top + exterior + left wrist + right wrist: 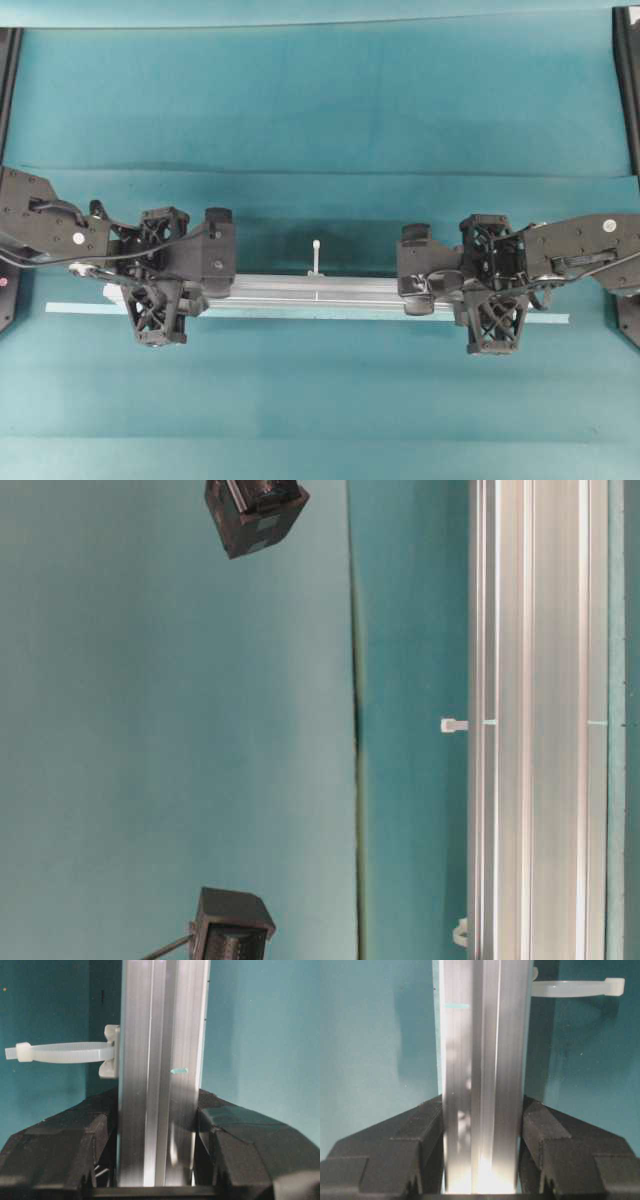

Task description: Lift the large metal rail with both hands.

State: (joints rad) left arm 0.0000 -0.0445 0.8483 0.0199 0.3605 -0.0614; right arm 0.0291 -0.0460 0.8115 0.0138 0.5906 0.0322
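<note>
The large metal rail (330, 288) is a long grooved silver bar running left to right across the overhead view. My left gripper (160, 285) is shut on it near its left end and my right gripper (492, 290) near its right end. In the left wrist view the black fingers (95, 1145) press both sides of the rail (160, 1060), beside a pale cable tie. The right wrist view shows the same grip on the rail (482, 1035), and its cable tie sticks out at the upper right. The rail throws a shadow on the cloth beside it.
A thin pale-teal strip (75, 308) lies on the teal cloth just in front of the rail and reaches past both its ends. A middle cable tie sticks out from the back of the rail. Black frame posts (628, 80) flank the table. Two black robot parts (255, 510) show in the table-level view.
</note>
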